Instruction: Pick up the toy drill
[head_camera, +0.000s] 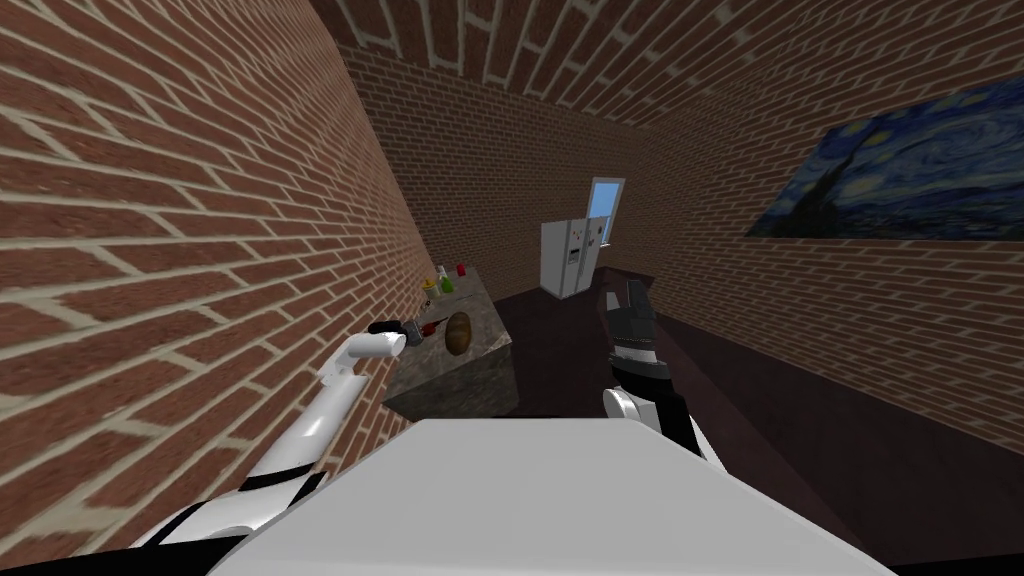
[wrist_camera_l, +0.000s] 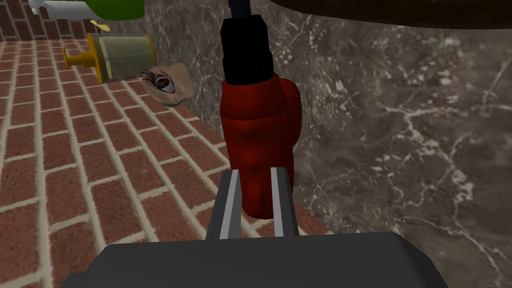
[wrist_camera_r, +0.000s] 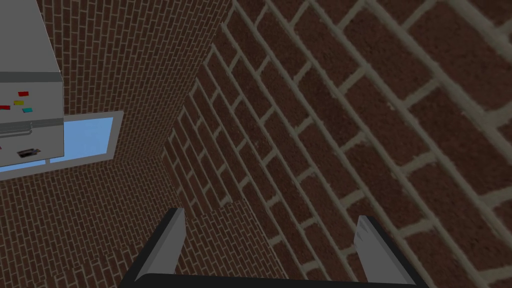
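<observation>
The toy drill (wrist_camera_l: 260, 120) has a red body and a black front end; it lies close over the marbled counter top (wrist_camera_l: 400, 150), beside the brick wall. My left gripper (wrist_camera_l: 255, 172) is shut on the drill's red handle, one finger pressed to each side. The head view shows that gripper (head_camera: 415, 330) at the counter's near left with the drill (head_camera: 431, 326) at its tip. My right gripper (head_camera: 625, 295) is raised to the right of the counter, away from it, and its fingers (wrist_camera_r: 172, 235) stand open with nothing between them.
A brown loaf-shaped object (head_camera: 459, 332) lies on the counter (head_camera: 485, 345) just right of the drill. Further back stand a pump bottle (wrist_camera_l: 120, 62), a green bottle (wrist_camera_l: 107, 7) and a red cup (head_camera: 461, 269). A white fridge (head_camera: 570, 258) stands beyond.
</observation>
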